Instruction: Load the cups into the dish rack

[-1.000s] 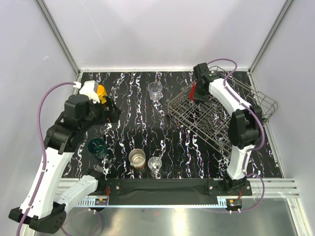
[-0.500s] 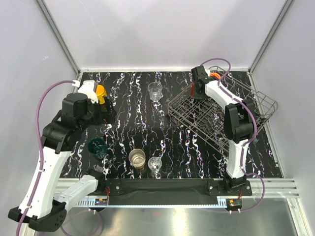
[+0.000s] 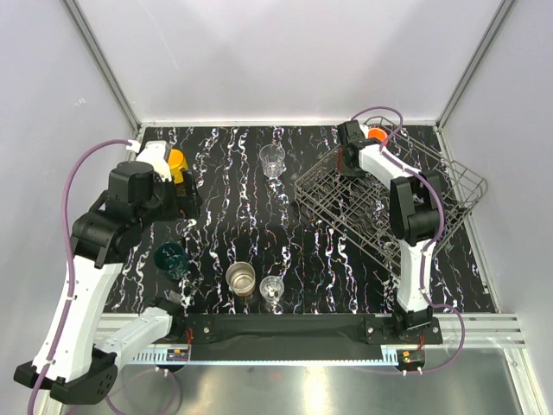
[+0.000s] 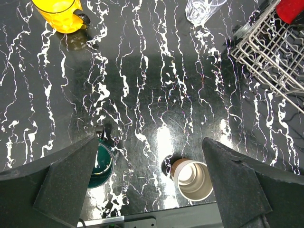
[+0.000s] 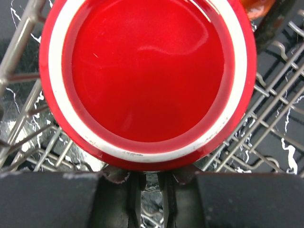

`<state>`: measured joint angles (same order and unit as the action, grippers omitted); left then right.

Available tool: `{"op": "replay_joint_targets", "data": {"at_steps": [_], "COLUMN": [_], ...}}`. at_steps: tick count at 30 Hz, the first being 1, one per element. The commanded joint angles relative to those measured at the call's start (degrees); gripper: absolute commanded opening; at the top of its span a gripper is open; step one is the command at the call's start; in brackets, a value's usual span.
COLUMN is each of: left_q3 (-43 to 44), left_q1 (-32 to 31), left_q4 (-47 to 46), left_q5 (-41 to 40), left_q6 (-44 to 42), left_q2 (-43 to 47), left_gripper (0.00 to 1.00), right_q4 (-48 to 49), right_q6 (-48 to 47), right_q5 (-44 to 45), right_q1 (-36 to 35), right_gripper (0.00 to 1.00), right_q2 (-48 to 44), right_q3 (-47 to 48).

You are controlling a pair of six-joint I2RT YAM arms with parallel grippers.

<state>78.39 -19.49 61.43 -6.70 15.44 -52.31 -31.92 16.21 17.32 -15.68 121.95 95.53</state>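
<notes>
Clock reference: read on the overhead view, with 12 o'clock at the far wall and 6 o'clock at the arm bases.
Dish rack: the dish rack (image 3: 389, 203) stands skewed at about 2 to 3 o'clock on the marbled surface (image 3: 311, 251).
Red mug: the red mug (image 5: 147, 71) is at the rack's 11 o'clock corner, with wires showing all round it in the right wrist view. I cannot tell whether it rests on the grid. That corner is probably chosen so later cups have open floor.
Right jaws: the right gripper (image 5: 151, 183) is close behind the mug, which fills the view above the fingers. The jaws are clamped on it.
Orange mug: the orange mug (image 3: 376, 134) is just beside the red one, toward 1 o'clock. Whether it is inside the rack is unclear.
Left jaws: the left gripper (image 4: 149, 142) hovers with its jaws wide apart and nothing between them. At that height it looks down on several cups at once.
Waiting cups: the yellow mug (image 3: 176, 162) is at 10 o'clock and a clear glass (image 3: 272, 160) at 12. The teal cup (image 3: 170, 258) is at 8. The brown-and-cream cup (image 3: 241, 278) and a second glass (image 3: 271, 290) are near 6 to 7. All five stand on the surface, well apart from the rack.
Progress: early, I judge, since five cups are not yet loaded.
Risk: a mug set onto a tine could tip.
</notes>
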Motion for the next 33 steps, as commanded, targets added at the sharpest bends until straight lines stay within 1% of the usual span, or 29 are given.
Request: {"op": "replay_joint_targets", "data": {"at_steps": [1,7,8,9,10,11,14,16,17,20,22,25,26,27,29,30,31,33], "left_q3": [3.34,4.66,4.67,4.84,5.02,5.11,5.46,5.54,5.63,5.46,5.46,4.93,4.93,4.76,4.58,4.58,4.58,4.67], "left_q1": [0.33,0.33,0.33,0.33,0.33,0.33,0.33,0.33,0.33,0.33,0.33,0.33,0.33,0.33,0.33,0.33,0.33,0.33], "left_q4": [0.62,1.94,1.94,1.94,1.94,1.94,1.94,1.85,1.77,1.42,0.89,-0.52,-1.56,-2.01,-3.50,-3.86,-4.21,-4.91], "left_q5": [-1.12,-0.95,-0.60,-0.42,-0.25,0.10,0.98,1.42,1.95,3.26,3.88,4.06,4.41,4.59,5.55,5.73,6.08,6.35], "left_q6": [-0.41,0.46,0.64,0.90,1.43,1.61,2.49,3.27,3.54,4.86,5.82,7.58,8.02,9.16,10.30,11.79,12.67,15.04], "left_q2": [-0.42,-0.86,-0.95,-1.03,-1.21,-1.30,-1.65,-1.83,-2.00,-2.26,-2.53,-2.97,-3.23,-3.49,-4.63,-5.16,-6.30,-7.71], "left_gripper": [0.99,0.99,0.99,0.99,0.99,0.99,0.99,0.99,0.99,0.99,0.98,0.98,0.98,0.98,0.98,0.98,0.97,0.97], "right_q4": [6.61,6.79,6.52,6.43,6.17,5.47,4.42,4.32,4.24,3.19,2.04,-2.17,-4.96,-6.30,-8.76,-8.77,-8.42,-7.37], "right_q6": [-0.65,0.23,0.32,0.32,0.49,0.67,1.02,1.46,1.55,1.55,2.59,4.97,5.84,6.64,9.71,11.37,12.09,13.93], "right_q5": [1.84,1.22,1.22,1.22,1.05,0.96,0.09,-0.62,-0.97,-2.73,-3.43,-5.01,-5.54,-6.59,-8.43,-11.32,-12.82,-16.85], "right_q1": [0.48,1.00,1.00,1.09,1.27,1.18,1.27,1.27,1.27,1.18,1.36,1.27,1.27,1.27,1.27,1.27,1.18,1.18], "right_gripper": [0.00,0.00,0.01,0.04,0.17,0.25,0.37,0.49,0.63,0.73,0.75,0.77,0.77,0.80,0.81,0.81,0.82,0.83], "right_q2": [0.04,1.36,1.27,1.27,1.27,1.36,1.27,1.01,0.92,0.66,-0.56,-3.20,-3.99,-4.78,-8.38,-9.96,-13.81,-17.69], "right_q3": [0.89,0.80,0.72,0.63,0.63,0.63,0.45,0.10,-0.42,0.10,0.62,2.21,2.73,2.82,0.81,-0.68,-4.52,-8.49]}}
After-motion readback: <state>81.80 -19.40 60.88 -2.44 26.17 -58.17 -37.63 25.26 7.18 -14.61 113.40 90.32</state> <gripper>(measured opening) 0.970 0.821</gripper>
